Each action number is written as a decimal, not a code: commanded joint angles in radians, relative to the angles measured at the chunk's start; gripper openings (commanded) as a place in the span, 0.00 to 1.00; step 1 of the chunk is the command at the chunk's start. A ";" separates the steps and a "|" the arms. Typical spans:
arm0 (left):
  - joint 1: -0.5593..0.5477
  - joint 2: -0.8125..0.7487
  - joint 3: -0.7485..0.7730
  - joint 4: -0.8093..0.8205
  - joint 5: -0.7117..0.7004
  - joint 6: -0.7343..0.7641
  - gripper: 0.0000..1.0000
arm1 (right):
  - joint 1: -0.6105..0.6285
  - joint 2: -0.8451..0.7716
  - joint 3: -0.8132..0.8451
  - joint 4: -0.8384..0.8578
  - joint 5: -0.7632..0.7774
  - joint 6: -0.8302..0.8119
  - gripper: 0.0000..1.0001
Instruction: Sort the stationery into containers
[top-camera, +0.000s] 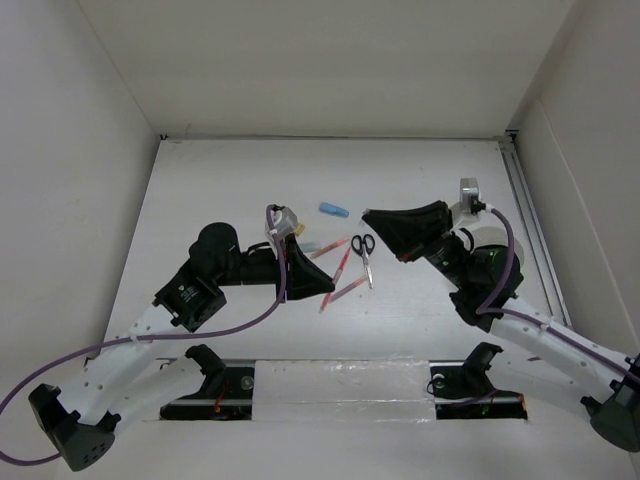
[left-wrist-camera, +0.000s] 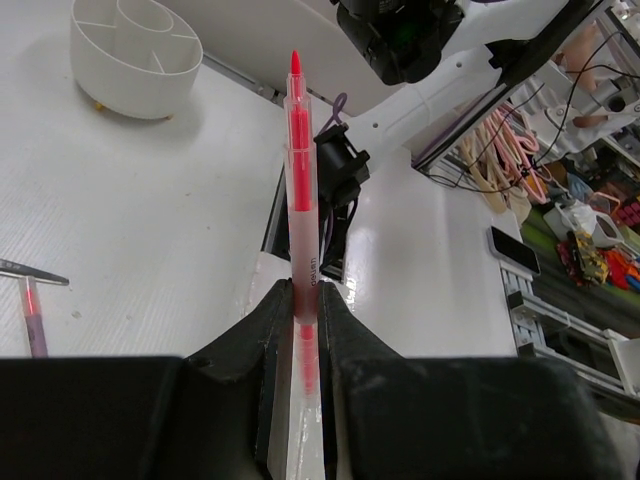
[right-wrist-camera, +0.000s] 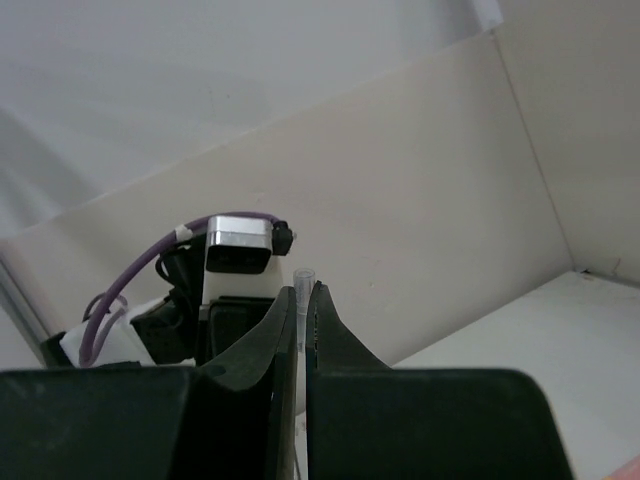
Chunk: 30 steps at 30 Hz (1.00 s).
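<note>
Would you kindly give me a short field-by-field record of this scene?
left tool: shut on red pen
right tool: shut on thin clear-tipped piece, kind unclear
white cup: divided, nothing seen inside
unsorted: scissors, light-blue marker, pink pens

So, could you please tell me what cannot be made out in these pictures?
- White cup: cut by the top edge in the left wrist view, mostly behind the right arm from above; contents unseen.
- Thin clear item in the right gripper, right wrist view: only its tip shows; fingers hide the rest.
</note>
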 joint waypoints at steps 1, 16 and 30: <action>0.002 -0.005 0.001 0.039 0.014 0.002 0.00 | 0.025 -0.005 -0.017 0.134 -0.060 0.005 0.00; 0.002 0.004 0.001 0.059 0.046 0.002 0.00 | 0.045 -0.012 -0.091 0.179 -0.027 0.023 0.00; 0.002 -0.005 0.001 0.059 0.064 0.011 0.00 | 0.045 0.047 -0.091 0.248 -0.074 0.094 0.00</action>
